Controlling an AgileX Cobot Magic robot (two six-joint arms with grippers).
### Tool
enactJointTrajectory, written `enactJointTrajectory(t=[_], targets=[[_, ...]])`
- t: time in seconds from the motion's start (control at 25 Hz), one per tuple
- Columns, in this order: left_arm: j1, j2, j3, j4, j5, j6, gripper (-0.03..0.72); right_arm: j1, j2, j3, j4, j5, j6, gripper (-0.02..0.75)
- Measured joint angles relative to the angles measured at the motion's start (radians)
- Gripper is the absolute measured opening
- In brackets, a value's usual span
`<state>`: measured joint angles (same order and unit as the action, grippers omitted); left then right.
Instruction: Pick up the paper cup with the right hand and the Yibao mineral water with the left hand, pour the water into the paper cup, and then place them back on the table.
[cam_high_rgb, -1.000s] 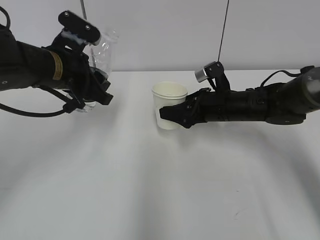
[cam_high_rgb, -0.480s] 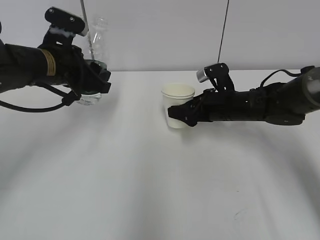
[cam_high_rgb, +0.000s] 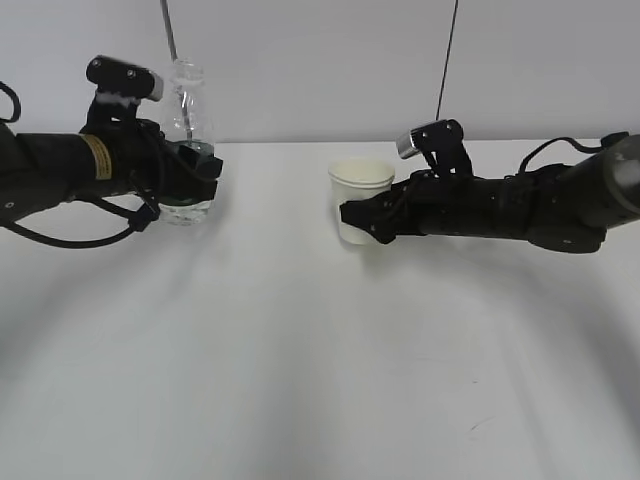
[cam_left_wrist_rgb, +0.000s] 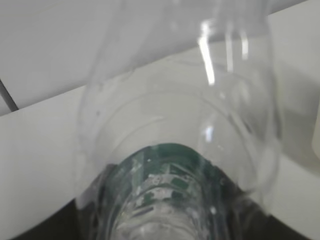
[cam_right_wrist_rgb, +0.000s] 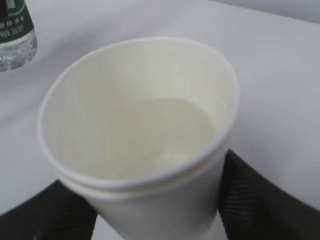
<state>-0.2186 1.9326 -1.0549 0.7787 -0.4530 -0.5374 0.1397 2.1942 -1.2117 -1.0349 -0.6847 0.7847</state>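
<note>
The left pincer is closed about halfway around the Yibao mineral water, holding it at the green label on the lower body. The bottle stands upright, its open neck at the top, and its base is at the level of the worktop or just above it; I cannot tell if it touches. In the left wrist view the clear bottle fills almost the whole picture, with the green label low in the picture between the dark jaws. Whether water remains inside the bottle is hard to see.

The right pincer is open quite wide and is closed on the paper cup, with one dark jaw on each side of the cup wall. The cup is upright, near the middle of the worktop, and its bottom seems to be on the surface or very close to it. In the right wrist view the paper cup shows its open mouth, and some clear water lies at the bottom. The bottle base appears in the upper left corner of that view, well apart from the cup.

Both arms reach in from the sides, almost level with the worktop.
</note>
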Motion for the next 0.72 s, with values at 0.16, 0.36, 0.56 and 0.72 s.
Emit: enactJointTrajectory(t=[0.16,0.36,0.56,0.72], targets=[[0.046,0.055,0.000,-0.008,-0.115,0.000,0.335,0.000,0.000,0.000,0.127,0.002,-0.061,0.521],[0.066,0.106,0.000,-0.009,-0.190,0.007,0.335,0.000,0.000,0.000,0.265,0.004,-0.141,0.521],[0.066,0.149,0.000,-0.011,-0.252,0.043,0.335,0.000,0.000,0.000,0.391,0.004,-0.213,0.521],[0.066,0.162,0.000,-0.023,-0.271,0.055,0.335,0.000,0.006,0.000,0.475,0.000,-0.265,0.521]])
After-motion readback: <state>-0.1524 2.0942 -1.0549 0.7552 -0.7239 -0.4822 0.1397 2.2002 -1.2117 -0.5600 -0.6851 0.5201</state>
